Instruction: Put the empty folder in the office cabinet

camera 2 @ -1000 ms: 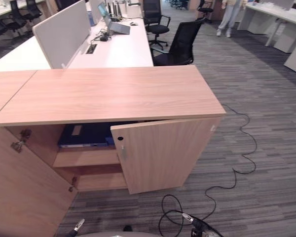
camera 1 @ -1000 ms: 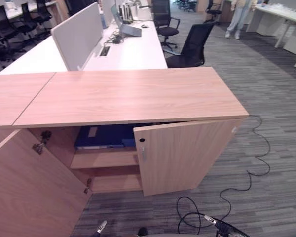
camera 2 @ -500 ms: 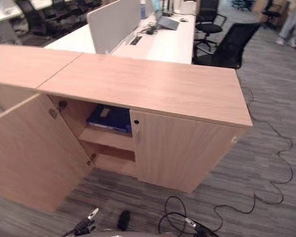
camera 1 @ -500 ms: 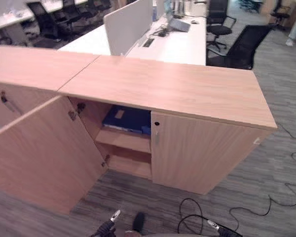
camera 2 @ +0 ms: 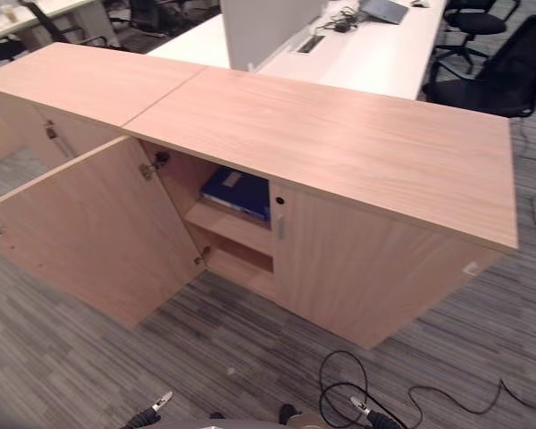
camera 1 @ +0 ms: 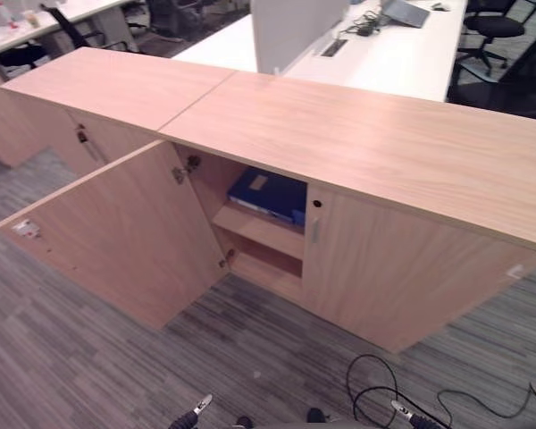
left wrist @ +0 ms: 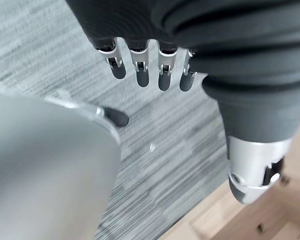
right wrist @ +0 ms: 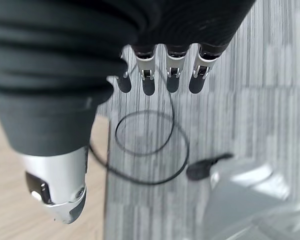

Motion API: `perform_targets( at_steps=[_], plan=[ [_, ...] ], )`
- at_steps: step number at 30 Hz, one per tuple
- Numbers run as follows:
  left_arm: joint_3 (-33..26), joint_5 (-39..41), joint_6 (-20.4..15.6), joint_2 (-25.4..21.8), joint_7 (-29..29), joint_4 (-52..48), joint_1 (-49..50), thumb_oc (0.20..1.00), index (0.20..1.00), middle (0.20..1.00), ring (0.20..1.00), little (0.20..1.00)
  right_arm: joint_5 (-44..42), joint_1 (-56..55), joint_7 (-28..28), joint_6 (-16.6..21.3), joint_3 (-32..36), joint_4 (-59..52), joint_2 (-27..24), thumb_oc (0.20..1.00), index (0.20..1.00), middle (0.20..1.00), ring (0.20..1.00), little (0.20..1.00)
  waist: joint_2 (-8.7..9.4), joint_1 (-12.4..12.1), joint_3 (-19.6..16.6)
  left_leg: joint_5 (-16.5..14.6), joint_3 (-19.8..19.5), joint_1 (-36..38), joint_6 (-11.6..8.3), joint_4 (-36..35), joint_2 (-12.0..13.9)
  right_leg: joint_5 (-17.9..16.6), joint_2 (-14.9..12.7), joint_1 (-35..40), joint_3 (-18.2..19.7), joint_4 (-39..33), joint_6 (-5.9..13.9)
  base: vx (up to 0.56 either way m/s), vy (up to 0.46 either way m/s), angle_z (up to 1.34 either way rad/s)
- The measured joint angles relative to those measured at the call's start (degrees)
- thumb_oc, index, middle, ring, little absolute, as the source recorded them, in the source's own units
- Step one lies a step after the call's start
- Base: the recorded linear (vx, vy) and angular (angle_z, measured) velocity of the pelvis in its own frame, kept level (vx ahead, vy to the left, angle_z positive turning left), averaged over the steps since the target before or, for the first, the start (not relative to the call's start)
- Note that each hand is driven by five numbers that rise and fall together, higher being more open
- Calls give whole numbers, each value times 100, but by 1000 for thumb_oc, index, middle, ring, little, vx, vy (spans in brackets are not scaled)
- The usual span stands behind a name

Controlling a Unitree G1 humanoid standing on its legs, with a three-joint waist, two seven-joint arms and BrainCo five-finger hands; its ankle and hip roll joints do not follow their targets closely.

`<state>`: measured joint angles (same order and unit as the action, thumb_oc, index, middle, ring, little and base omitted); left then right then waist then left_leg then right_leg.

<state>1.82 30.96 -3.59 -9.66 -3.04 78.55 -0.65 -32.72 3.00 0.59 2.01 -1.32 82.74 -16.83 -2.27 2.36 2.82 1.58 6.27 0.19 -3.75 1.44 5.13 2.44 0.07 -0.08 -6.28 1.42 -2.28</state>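
A blue folder (camera 1: 270,197) lies flat on the upper shelf inside the wooden office cabinet (camera 1: 366,143). The cabinet's left door (camera 1: 116,232) stands swung wide open, while its right door (camera 1: 402,268) is closed. My left hand (left wrist: 140,67) hangs low over the grey carpet with straight fingers and holds nothing; its fingertips (camera 1: 196,413) peek in at the lower edge of the left eye view. My right hand (right wrist: 172,70) hangs the same way, fingers straight and empty, with its tips (camera 1: 411,416) low on the right. Both hands are well short of the cabinet.
A second wooden cabinet (camera 1: 89,85) adjoins on the left. Behind stands a white desk (camera 1: 402,54) with a divider panel (camera 1: 290,31) and a laptop (camera 1: 411,12). Black office chairs (camera 2: 509,76) sit at the far right. Grey carpet (camera 1: 89,357) lies in front.
The camera has swung left, so the whole picture shifted. The right cabinet door, ajar a second ago, now sits closed. The folder stays on its shelf.
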Motion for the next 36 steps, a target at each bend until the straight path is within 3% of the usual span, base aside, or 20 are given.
perform_targets(
  at_steps=[3,5,7,8,9,11,12,13,14,16,18,20,21,22,25,27,28,33,36],
  plan=[
    [-10,-4,-124,-39,216,-445,66,1000,1000,1000,1000,1000,-138,2,23,53,203,-39,-14,1000,1000,1000,1000,1000,-35,-118,10,-3,-230,-86,-5,-91,-35,-35,-16,183,-317,-201,148,28,41,60],
    [-16,1,-184,-101,414,-1917,404,1000,1000,1000,1000,1000,-222,-237,68,71,408,-165,-56,1000,1000,1000,1000,1000,-97,-189,3,28,-529,-113,-34,-247,-42,-40,-6,270,-683,-277,159,-3,47,80],
    [-132,4,-321,-208,496,-2987,769,1000,1000,1000,1000,1000,-220,-283,66,126,442,-185,-65,1000,1000,1000,1000,1000,-99,-339,8,38,-571,-168,-31,-167,-48,0,-9,230,-713,-194,164,-34,55,27],
    [-429,4,-369,-294,588,-4446,1251,1000,1000,1000,1000,1000,-220,-323,65,174,540,-223,-80,1000,1000,1000,1000,1000,-93,-379,36,-11,-665,-265,-36,-44,-54,50,-24,200,-790,-100,158,-61,81,24],
    [-468,4,-532,-359,597,-4740,1294,1000,1000,1000,1000,1000,-220,-362,72,188,603,-213,-113,1000,1000,1000,1000,1000,-103,-414,61,-72,-696,-318,-13,-2,-64,110,-34,181,-848,-27,118,-59,115,30],
    [-884,-14,-600,-446,688,-5010,1257,1000,1000,1000,1000,1000,-217,-416,99,177,672,-212,-202,1000,1000,1000,1000,1000,-164,-557,101,-193,-694,-441,-48,113,-30,239,-96,36,-919,228,89,-8,168,23],
    [-1003,-18,-631,-466,733,-5100,1287,1000,1000,1000,1000,1000,-217,-435,101,182,671,-220,-220,1000,1000,1000,1000,1000,-178,-516,101,-238,-580,-475,-34,124,17,240,-113,31,-965,248,88,41,186,47],
    [-1229,-88,-615,-556,835,-5189,1247,1000,1000,1000,1000,1000,-215,-433,114,151,776,-214,-235,1000,1000,1000,1000,1000,-87,-499,139,-264,-367,-575,9,210,60,226,-280,29,-1127,197,12,74,164,52],
    [-1406,-152,-625,-702,915,-5219,1243,1000,1000,1000,1000,1000,-215,-426,134,143,892,-213,-207,1000,1000,1000,1000,1000,92,-499,191,-224,-355,-608,-41,70,116,238,-445,21,-1151,184,24,97,198,48],
    [-1664,-227,-629,-749,1103,-5210,1231,1000,1000,1000,1000,1000,-213,-457,175,153,986,-225,-252,1000,1000,1000,1000,1000,239,-484,219,-153,-400,-699,-166,-158,375,167,-557,78,-1081,98,107,117,232,24],
    [-1796,-368,-617,-773,1282,-5217,1272,1000,1000,1000,1000,1000,-213,-487,190,159,1132,-228,-336,1000,1000,1000,1000,1000,137,-553,174,-58,-490,-671,-294,-523,649,79,-515,150,-1026,-42,263,189,343,-12],
    [-1803,-645,-609,-854,1399,-5262,1271,1000,1000,1000,1000,1000,-213,-504,181,161,1211,-237,-437,1000,1000,1000,1000,1000,-51,-541,88,124,-507,-544,-314,-647,660,-77,-473,415,-1030,-340,442,185,344,-24],
    [-1801,-794,-594,-895,1424,-5247,1267,1000,1000,1000,1000,1000,-216,-520,175,159,1314,-237,-481,1000,1000,1000,1000,1000,-142,-534,27,172,-498,-463,-305,-689,616,-89,-448,502,-999,-437,537,105,239,-32],
    [-1815,-1016,-578,-1008,1500,-5197,1195,1000,1000,1000,1000,1000,-217,-560,175,161,1348,-244,-542,1000,1000,1000,1000,1000,-298,-513,-96,603,-528,-367,-430,-692,540,-122,-507,588,-913,-525,698,177,356,-37],
    [-1962,-1277,-530,-1697,1579,-5101,926,1000,1000,1000,1000,1000,-218,-542,87,96,1346,-271,-378,1000,1000,1000,1000,1000,26,-352,-273,426,-323,-265,-109,-711,-92,-218,-1085,669,-745,-642,972,135,300,-17],
    [-2020,-1350,-515,-2026,1644,-5027,685,1000,1000,1000,1000,1000,-218,-590,62,95,1386,-362,-295,1000,1000,1000,1000,1000,155,-281,-343,398,-252,-212,22,-703,-296,-261,-1297,673,-697,-641,1033,93,288,-16],
    [-2001,-1471,-462,-2451,1711,-4847,324,1000,1000,1000,1000,1000,-218,-580,51,85,1393,-413,-220,1000,1000,1000,1000,1000,193,-296,-372,311,-37,-117,151,-666,-480,-343,-1508,642,-529,-637,1110,69,247,-37],
    [-1825,-1752,-361,-3195,1742,-4491,-675,1000,1000,1000,1000,1000,-217,-489,-18,-22,1377,-517,-110,1000,1000,1000,1000,1000,230,-225,-414,200,293,-76,296,-672,-733,-577,-1796,500,-397,-638,1316,60,207,-36],
    [-870,-1910,-234,-3887,1706,-3668,-1758,1000,1000,1000,1000,1000,-218,-586,-60,-23,1317,-504,-131,1000,1000,1000,1000,1000,274,-67,-440,134,319,-84,314,-720,-798,-599,-1850,438,-357,-580,1332,37,166,-9]
  ],
)
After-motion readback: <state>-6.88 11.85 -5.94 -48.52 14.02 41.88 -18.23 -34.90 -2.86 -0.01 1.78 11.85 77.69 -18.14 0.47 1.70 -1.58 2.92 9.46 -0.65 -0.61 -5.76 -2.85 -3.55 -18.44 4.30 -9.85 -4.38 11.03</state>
